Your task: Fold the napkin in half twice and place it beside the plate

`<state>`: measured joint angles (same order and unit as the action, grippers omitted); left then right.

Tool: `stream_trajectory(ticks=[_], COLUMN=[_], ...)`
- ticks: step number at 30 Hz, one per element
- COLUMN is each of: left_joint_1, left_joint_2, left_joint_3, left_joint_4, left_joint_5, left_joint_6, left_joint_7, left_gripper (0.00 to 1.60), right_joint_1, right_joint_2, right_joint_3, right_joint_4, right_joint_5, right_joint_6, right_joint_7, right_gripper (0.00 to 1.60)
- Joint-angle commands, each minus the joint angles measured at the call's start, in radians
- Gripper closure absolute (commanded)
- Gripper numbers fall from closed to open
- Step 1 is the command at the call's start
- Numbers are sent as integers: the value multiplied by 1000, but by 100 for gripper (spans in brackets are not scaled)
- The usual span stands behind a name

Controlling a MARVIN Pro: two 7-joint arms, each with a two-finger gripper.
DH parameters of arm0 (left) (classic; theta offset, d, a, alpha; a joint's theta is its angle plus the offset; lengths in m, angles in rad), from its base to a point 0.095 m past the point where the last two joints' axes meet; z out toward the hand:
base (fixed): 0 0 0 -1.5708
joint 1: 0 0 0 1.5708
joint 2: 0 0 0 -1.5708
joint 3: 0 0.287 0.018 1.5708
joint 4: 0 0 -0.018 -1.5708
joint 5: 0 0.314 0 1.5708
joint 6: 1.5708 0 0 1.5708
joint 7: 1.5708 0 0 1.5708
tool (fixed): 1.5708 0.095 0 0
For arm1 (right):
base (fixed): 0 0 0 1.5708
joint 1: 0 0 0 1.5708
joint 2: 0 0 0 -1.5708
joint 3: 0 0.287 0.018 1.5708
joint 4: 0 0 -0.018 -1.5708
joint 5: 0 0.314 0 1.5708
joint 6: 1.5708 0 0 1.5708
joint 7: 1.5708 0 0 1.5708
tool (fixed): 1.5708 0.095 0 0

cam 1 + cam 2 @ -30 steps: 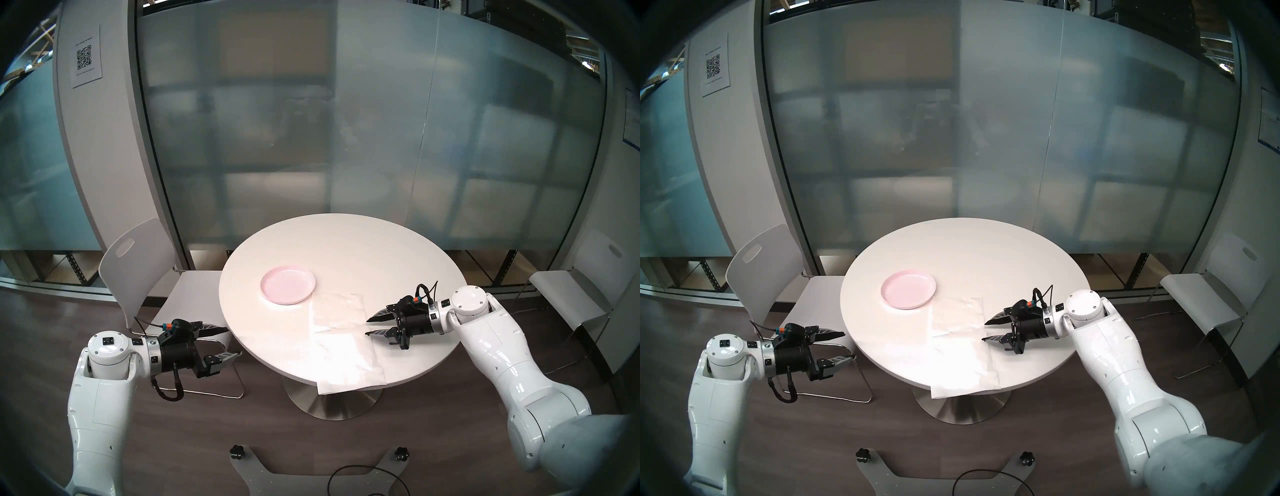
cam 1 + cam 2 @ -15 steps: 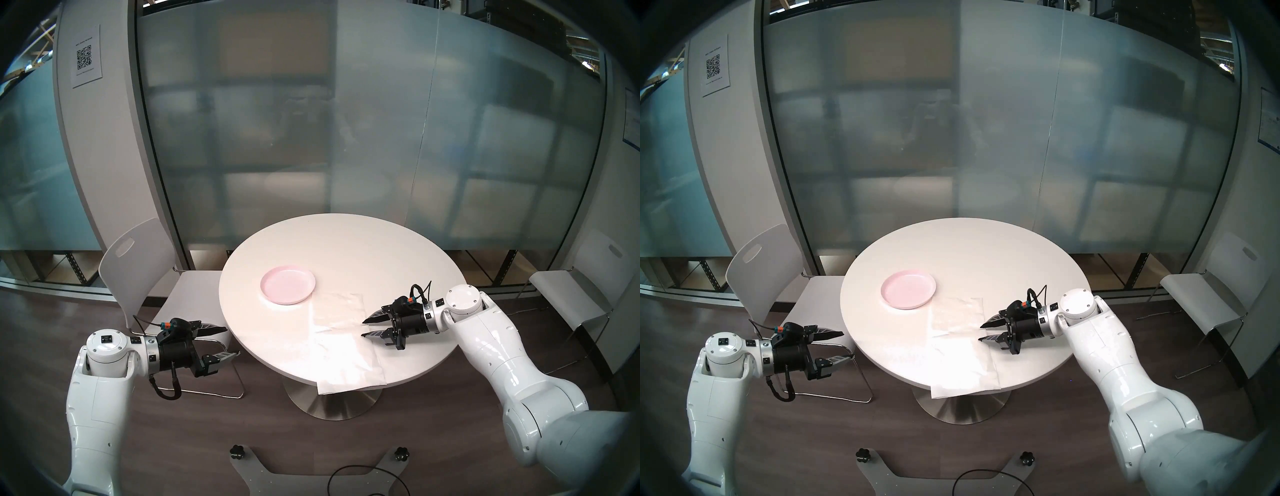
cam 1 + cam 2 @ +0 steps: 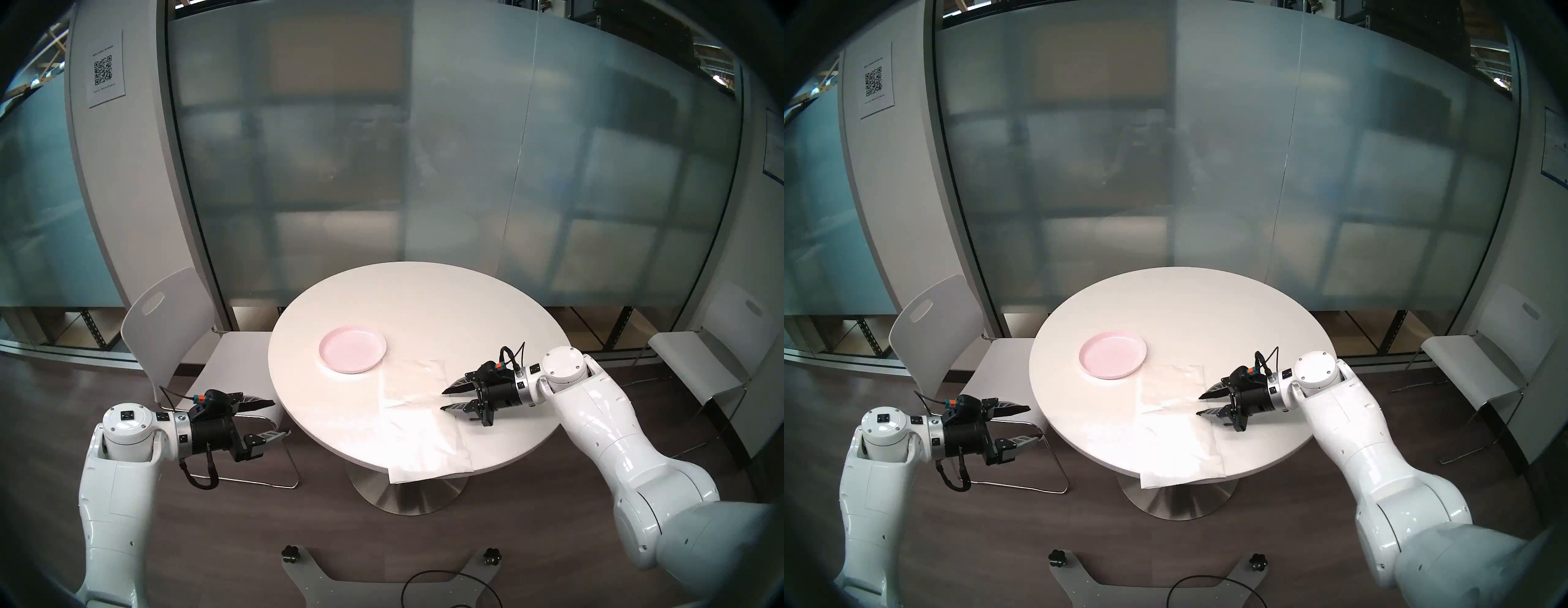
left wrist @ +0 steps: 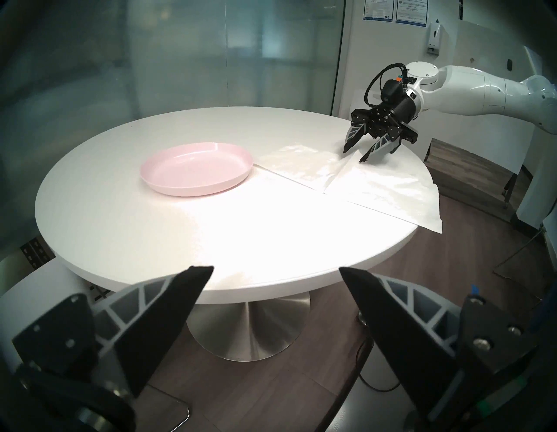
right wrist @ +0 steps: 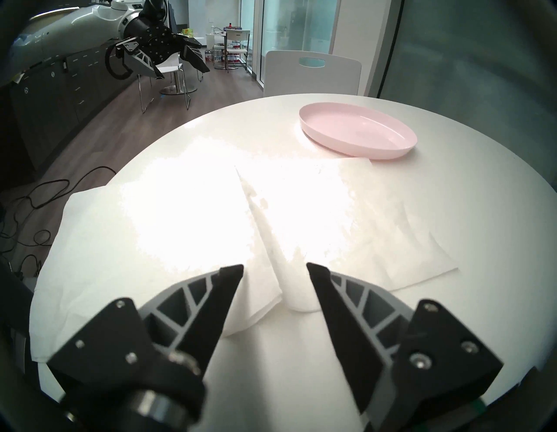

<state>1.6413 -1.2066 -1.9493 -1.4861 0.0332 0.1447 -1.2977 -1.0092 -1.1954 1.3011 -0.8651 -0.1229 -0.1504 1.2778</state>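
While your left gripper (image 3: pixel 282 418) waits off the desk's (image 3: pixel 466 305) nine o'clock edge, above the white chair (image 3: pixel 169 322), its fingers (image 4: pixel 168 316) are spread wide with nothing between them. Toward the desk's ten o'clock you have the plate (image 3: pixel 352 349), pale pink and bare. At the plate's four o'clock the napkin (image 3: pixel 424 429) begins, one corner touching the rim, the sheet running to six o'clock and drooping over the desk's edge. At three o'clock your right gripper (image 3: pixel 443 399) has its fingers (image 5: pixel 223 298) partly spread, astride a raised crease at the napkin's edge, not pinching it.
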Motion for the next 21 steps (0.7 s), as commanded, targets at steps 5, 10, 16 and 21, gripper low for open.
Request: stream_trajectory(ticks=[5,10,16,21], left_joint_1=[-10,-12,-13,-14], left_joint_2=[6,7,7,7], left_joint_3=[-9,-11,-13,-14], left_joint_4=[2,4,5,6], left_joint_5=[-2,0,1,1], left_joint_6=[-5,-7,-7,-9], left_joint_7=[0,-1,0,0], left_gripper=[0,0,0,0], right_joint_1=[22,23,21,20], right_joint_2=[-5,-6,-7,-7], right_joint_3=[-3,-4,-2,-1], right_joint_4=[6,13,12,8], right_joint_5=[-9,-10,-6,-7], right_joint_6=[4,5,2,4], right_joint_7=[-10,-12,-10,-8], right_gripper=[46,51,67,86])
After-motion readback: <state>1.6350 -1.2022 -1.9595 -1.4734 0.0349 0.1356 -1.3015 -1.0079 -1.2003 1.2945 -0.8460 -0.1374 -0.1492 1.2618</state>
